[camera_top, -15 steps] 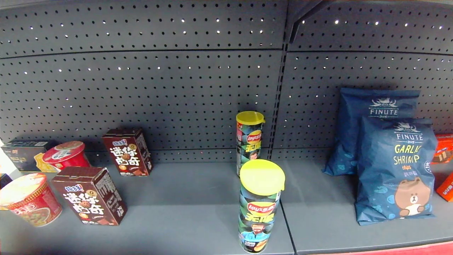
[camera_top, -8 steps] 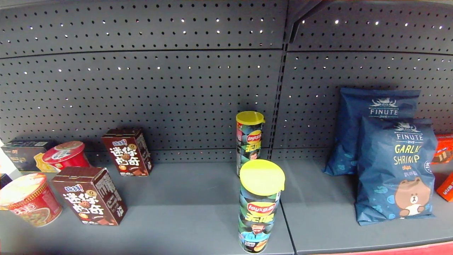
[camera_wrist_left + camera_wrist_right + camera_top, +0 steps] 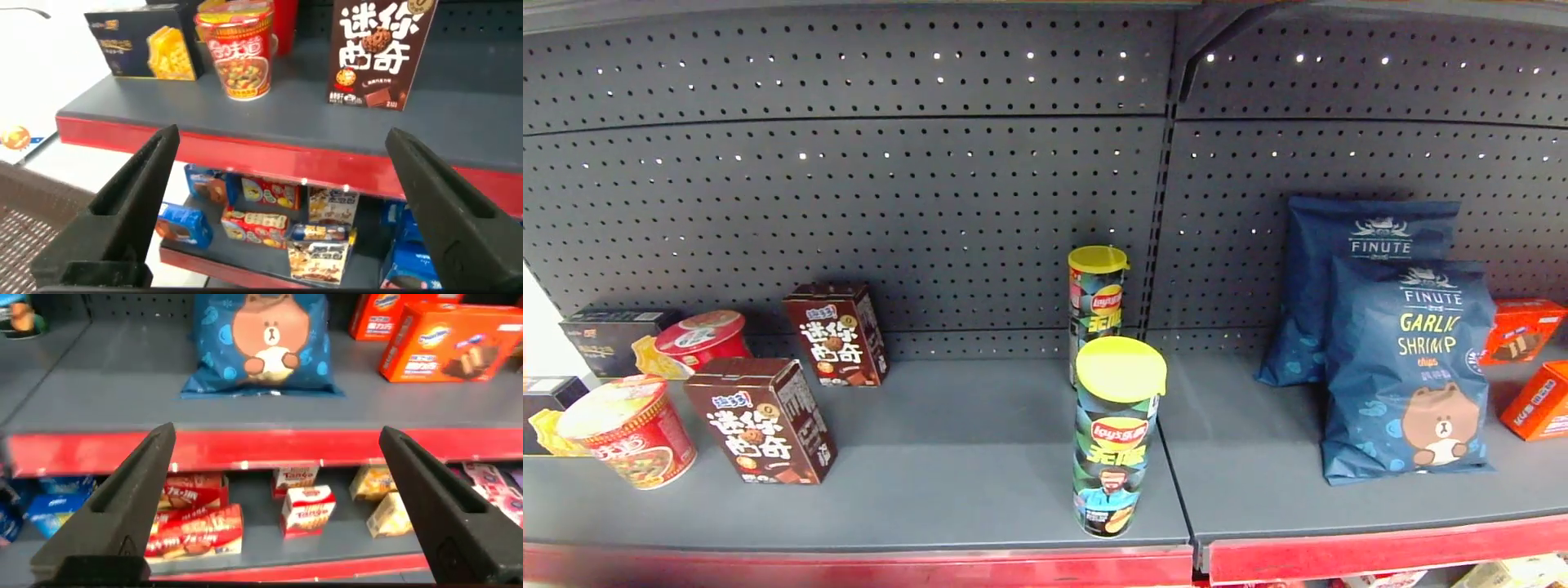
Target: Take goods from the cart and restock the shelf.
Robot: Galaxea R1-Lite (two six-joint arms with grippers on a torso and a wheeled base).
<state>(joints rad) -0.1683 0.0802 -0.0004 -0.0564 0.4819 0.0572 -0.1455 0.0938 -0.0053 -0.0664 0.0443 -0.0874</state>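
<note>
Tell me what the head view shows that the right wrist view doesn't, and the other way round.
From the head view: the pegboard back panel, two brown boxes, the noodle cups and the rear chip can standing against the panel.
From the right wrist view: the right pincer, open, held in front of the shelf, and below it a lower shelf stocked with red cartons.
In both: the blue bear bag, the orange boxes beside it, and the red shelf edge.
</note>
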